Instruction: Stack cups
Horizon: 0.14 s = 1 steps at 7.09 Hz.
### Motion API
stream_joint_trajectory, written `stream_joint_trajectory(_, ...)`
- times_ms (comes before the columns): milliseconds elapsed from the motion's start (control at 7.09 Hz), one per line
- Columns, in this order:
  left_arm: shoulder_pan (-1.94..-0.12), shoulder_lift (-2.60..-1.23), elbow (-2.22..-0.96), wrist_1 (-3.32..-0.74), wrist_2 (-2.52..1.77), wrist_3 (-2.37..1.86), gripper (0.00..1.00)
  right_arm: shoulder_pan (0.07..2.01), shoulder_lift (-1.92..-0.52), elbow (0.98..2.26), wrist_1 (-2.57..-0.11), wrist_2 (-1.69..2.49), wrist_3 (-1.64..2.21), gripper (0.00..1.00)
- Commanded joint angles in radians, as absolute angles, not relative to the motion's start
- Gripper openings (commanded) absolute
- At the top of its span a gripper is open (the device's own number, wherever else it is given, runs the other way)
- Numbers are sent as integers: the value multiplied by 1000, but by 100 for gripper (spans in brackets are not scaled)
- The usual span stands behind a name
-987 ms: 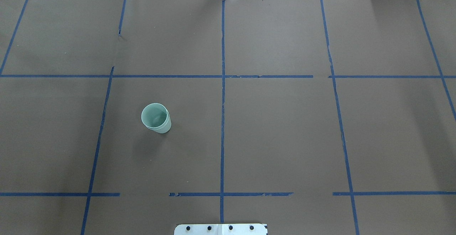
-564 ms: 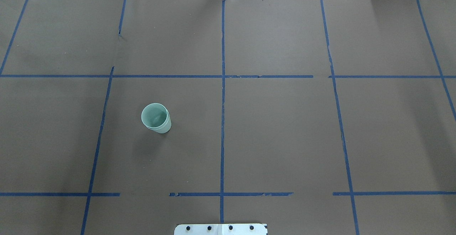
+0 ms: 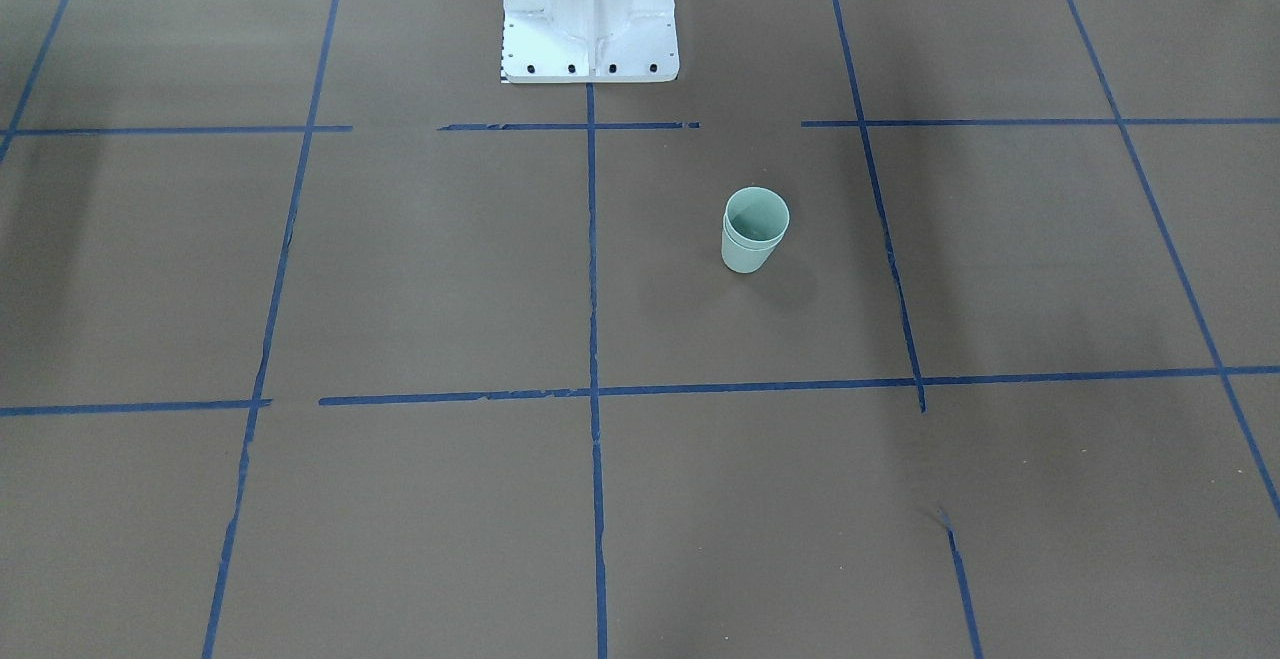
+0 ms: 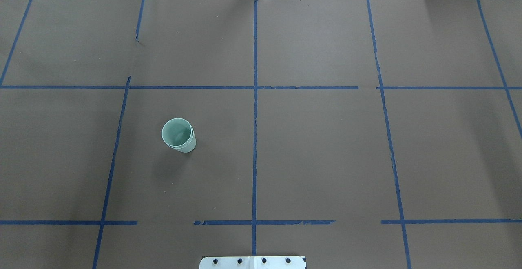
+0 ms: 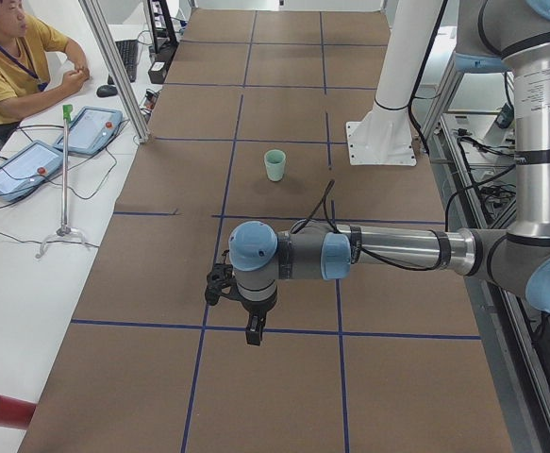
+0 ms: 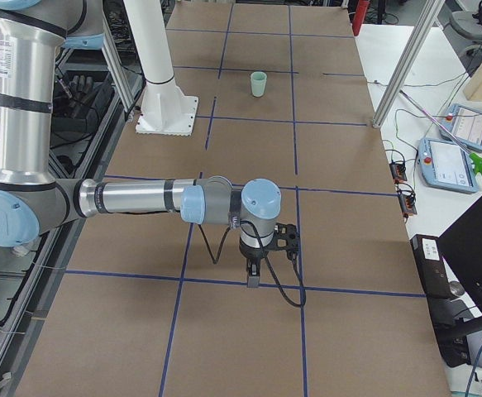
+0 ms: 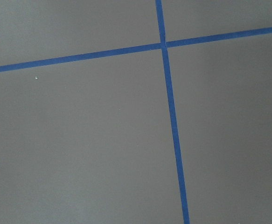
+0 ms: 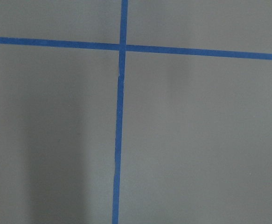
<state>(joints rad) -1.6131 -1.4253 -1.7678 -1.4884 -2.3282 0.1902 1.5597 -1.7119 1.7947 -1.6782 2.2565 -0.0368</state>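
Note:
The two pale mint-green cups [image 4: 178, 135] stand upright, one nested inside the other, on the brown table left of the middle tape line. The stack also shows in the front-facing view [image 3: 754, 229], the left view [image 5: 275, 165] and the right view [image 6: 259, 83]. My left gripper [image 5: 254, 328] hangs over the table's left end, far from the cups. My right gripper [image 6: 253, 277] hangs over the right end, also far away. Both show only in the side views, so I cannot tell whether they are open or shut. The wrist views show only table and tape.
The white robot base [image 3: 588, 14] stands at the table's near edge. Blue tape lines [image 4: 255, 97] divide the brown table. A seated operator [image 5: 15, 57] and tablets [image 5: 20, 168] are beyond the table's far edge.

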Motion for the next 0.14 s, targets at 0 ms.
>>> stream_joint_trajectory(0,-1612,-1428,-1767,-1489,-2326,192,100,1559,-1712,1795,-1678,2256,-37,100)
